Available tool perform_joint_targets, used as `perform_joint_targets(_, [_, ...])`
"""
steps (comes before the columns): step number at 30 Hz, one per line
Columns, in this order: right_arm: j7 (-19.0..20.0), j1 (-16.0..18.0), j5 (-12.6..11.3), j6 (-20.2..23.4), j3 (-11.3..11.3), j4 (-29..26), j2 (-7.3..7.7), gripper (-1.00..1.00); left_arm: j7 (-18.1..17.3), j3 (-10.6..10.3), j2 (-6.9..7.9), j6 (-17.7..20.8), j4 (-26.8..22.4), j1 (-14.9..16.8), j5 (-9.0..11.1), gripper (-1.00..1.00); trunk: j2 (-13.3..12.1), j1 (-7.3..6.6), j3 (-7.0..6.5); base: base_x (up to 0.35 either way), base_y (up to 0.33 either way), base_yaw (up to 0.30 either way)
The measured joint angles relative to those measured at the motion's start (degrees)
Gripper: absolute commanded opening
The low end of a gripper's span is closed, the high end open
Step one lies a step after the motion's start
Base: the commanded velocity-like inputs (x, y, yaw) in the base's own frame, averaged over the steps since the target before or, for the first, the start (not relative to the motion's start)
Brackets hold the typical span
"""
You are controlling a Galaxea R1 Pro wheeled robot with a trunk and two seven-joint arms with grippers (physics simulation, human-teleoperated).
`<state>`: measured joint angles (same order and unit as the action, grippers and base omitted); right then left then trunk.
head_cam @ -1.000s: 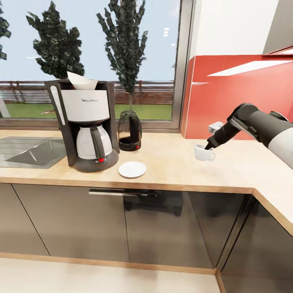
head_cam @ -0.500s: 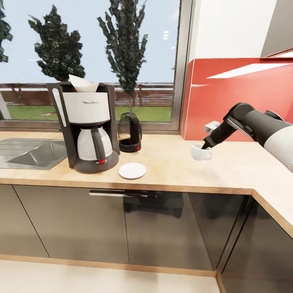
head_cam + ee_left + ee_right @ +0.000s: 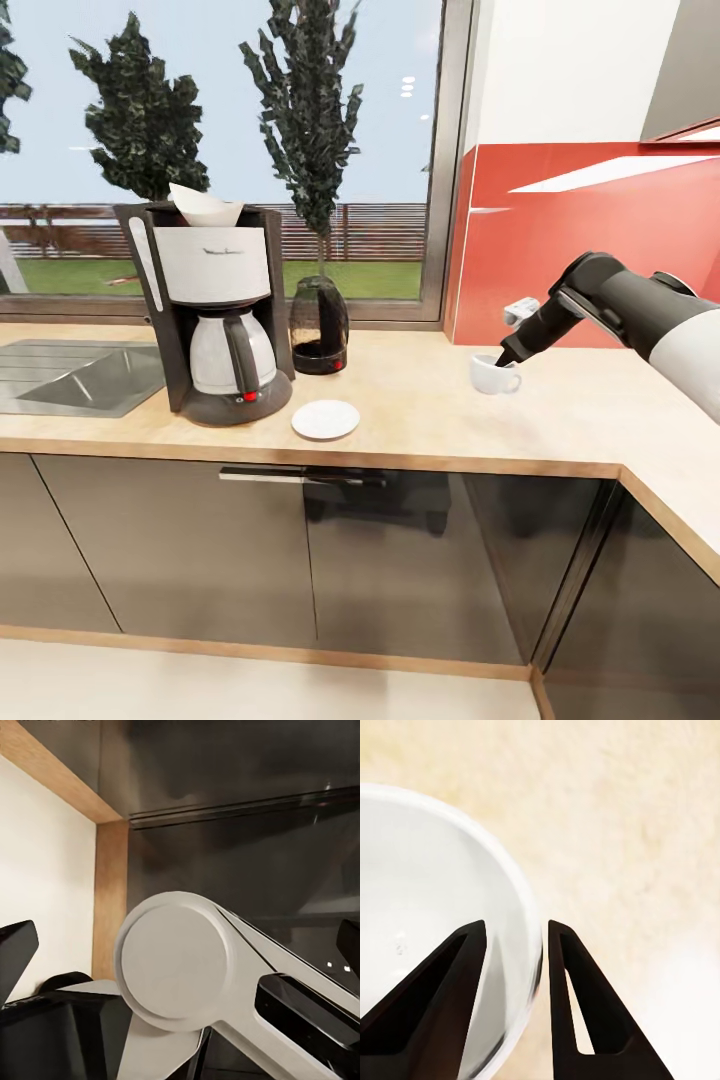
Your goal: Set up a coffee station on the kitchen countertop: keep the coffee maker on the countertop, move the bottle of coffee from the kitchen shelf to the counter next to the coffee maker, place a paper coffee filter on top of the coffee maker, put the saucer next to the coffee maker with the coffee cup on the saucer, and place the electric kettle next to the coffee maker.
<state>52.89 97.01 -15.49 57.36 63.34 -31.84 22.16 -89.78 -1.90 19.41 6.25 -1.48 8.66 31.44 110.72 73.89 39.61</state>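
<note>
The coffee maker (image 3: 215,310) stands on the countertop (image 3: 440,425) with a white paper filter (image 3: 205,205) on its top. A dark electric kettle (image 3: 320,325) stands right behind it to the right, and an empty white saucer (image 3: 325,419) lies in front of the kettle. Further right sits the white coffee cup (image 3: 493,375), with my right gripper (image 3: 503,357) shut on its rim. The right wrist view has one finger inside the cup (image 3: 427,907) and the other outside, gripper (image 3: 516,928). My left gripper (image 3: 184,939) is open, down by the dark cabinet fronts. The bottle of coffee is out of view.
A steel sink (image 3: 70,375) is set into the counter left of the coffee maker. A red backsplash (image 3: 600,240) rises behind the cup, and the counter turns a corner at the right. A window runs behind the appliances.
The right gripper and the cup shifted slightly left toward the coffee maker, and the head view moved a little. Nothing moved in the last half second.
</note>
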Motion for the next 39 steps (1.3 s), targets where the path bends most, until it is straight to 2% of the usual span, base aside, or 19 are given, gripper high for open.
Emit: perform_joint_targets(39, [0.0, -0.1, -0.1, 0.0, 0.0, 0.1, 0.0, -1.0, 0.0, 0.0, 0.0, 0.0, 0.0, 0.0, 0.0, 1.0, 0.0, 0.0, 0.0, 0.0, 0.0, 0.245])
